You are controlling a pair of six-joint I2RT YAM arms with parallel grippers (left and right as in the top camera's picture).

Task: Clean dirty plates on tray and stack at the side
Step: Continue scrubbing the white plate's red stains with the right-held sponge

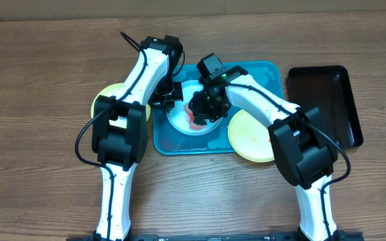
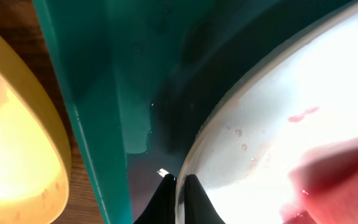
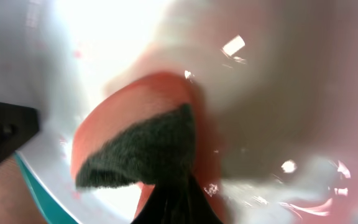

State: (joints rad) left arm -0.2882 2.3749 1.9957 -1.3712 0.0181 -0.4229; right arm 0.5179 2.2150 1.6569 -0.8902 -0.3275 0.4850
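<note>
On the teal tray (image 2: 98, 124), left gripper (image 2: 178, 183) pinches the light blue plate (image 2: 303, 81) by its rim; right gripper (image 3: 174, 198), clamped on a red sponge (image 3: 135, 143), presses it onto that plate.

My left arm (image 1: 136, 77) covers most of one yellow plate (image 1: 101, 99). My right arm (image 1: 260, 100) hides the edge of the other yellow plate (image 1: 246, 137). The sponge (image 1: 194, 120) is partly hidden when seen from above. In the left wrist view my fingers (image 2: 196, 202) are cut off at the bottom. The right wrist view is blurry, and the middle plate (image 3: 104, 37) there shows pink smears and some white glare.
</note>
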